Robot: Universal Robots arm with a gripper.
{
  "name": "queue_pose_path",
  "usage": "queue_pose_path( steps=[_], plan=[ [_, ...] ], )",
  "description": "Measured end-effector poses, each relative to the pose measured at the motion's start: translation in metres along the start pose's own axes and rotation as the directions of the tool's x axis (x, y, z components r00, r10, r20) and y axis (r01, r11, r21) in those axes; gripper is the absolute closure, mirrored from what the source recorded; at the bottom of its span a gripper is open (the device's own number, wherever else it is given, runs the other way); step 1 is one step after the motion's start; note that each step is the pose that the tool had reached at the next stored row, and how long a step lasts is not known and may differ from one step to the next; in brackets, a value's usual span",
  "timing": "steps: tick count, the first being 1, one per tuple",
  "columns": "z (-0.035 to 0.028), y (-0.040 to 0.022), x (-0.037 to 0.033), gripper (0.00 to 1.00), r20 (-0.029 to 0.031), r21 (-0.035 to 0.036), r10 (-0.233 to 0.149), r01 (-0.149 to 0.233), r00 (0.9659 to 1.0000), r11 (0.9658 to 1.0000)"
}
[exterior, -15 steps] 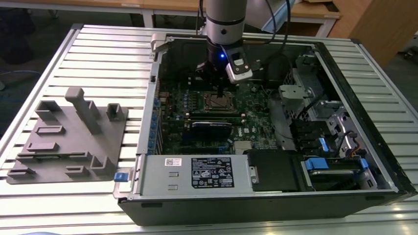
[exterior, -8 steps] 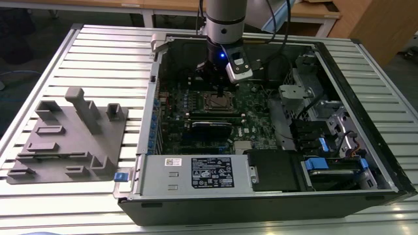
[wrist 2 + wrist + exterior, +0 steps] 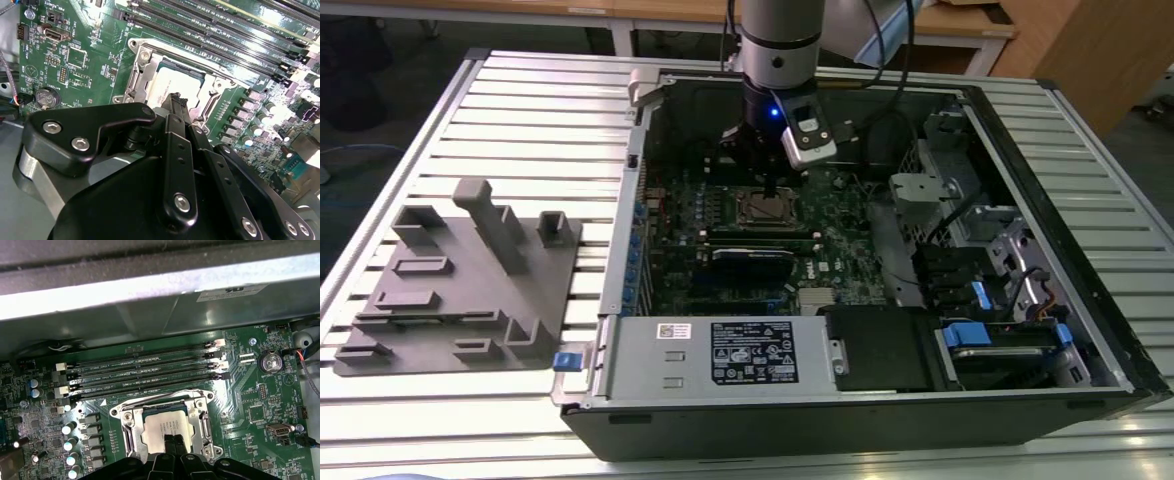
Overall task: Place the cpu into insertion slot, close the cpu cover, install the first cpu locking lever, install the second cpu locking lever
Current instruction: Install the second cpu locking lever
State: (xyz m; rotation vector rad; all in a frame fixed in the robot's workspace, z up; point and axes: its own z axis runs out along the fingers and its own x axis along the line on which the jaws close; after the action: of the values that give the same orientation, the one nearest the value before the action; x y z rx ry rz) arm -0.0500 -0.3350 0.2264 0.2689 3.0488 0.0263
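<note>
An open computer case lies on a slatted metal table, its green motherboard facing up. The cpu sits in the insertion slot with the cpu cover down around it, directly beneath the gripper, whose fingertips meet, pressed together and holding nothing, on the chip's near edge. The gripper's body hides the socket's near side, and I cannot make out how the locking levers lie.

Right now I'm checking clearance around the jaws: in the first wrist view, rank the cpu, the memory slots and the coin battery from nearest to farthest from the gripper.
1. The cpu, directly at the gripper tips, seated in the socket.
2. The memory slots, the long rows just beyond the socket.
3. The coin battery, off toward the board's corner.
</note>
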Motion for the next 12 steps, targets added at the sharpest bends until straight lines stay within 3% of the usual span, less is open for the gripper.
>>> queue_pose_path(
  steps=[12],
  plan=[
    [-0.0001, -0.0057, -0.001, 0.89, 0.0, 0.0001, 0.0, 0.0, 1.0, 1.0]
  ],
)
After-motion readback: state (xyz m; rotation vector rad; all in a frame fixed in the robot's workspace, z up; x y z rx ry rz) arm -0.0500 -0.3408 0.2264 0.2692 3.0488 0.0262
